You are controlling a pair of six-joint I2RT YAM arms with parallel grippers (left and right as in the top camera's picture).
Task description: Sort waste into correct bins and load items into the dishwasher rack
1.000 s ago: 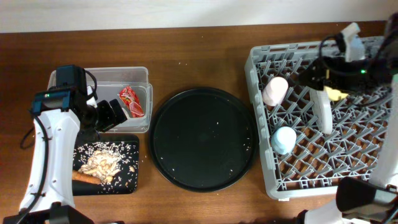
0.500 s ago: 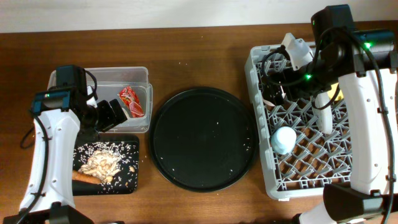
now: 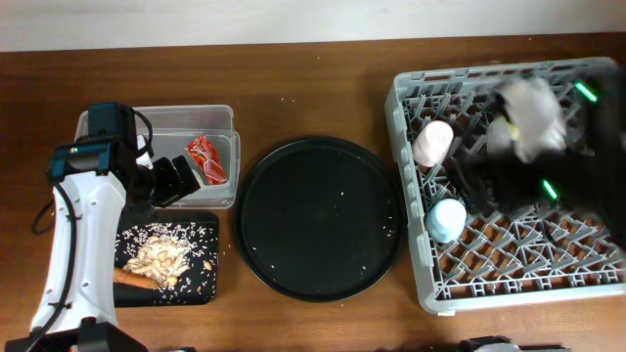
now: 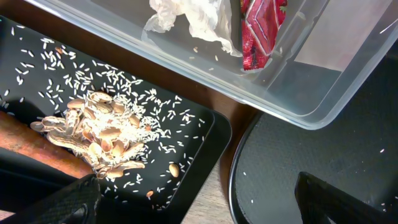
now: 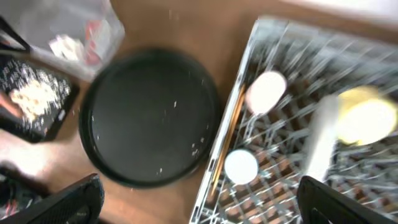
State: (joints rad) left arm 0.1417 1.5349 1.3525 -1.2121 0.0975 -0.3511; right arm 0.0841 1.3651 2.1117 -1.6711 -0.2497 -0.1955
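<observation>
My left gripper [image 3: 176, 179] hangs open over the seam between the clear tub [image 3: 161, 122] and the small black tray [image 3: 205, 279], holding nothing. In the tub lie a red wrapper [image 4: 261, 28] and a white tissue [image 4: 186, 18]. Pale grains [image 4: 106, 134] and the carrot [image 4: 28, 142] lie in the small tray. My right gripper [image 5: 199, 205] is open and empty, high above the grey rack [image 3: 509, 279]; in the overhead view its arm [image 3: 533, 147] is a moving blur. The pink cup [image 3: 432, 142], blue cup [image 3: 447, 220], upright plate [image 5: 320, 146] and yellow bowl [image 5: 367, 115] sit in the rack.
A large round black tray [image 3: 321, 217] with a few stray grains lies between the bins and the rack. Bare wooden table shows along the back and in front of the round tray.
My right arm has swung fast across the rack, from its back right to its back left and now over its middle, where it hides the plate and bowl from overhead. The left arm has not moved.
</observation>
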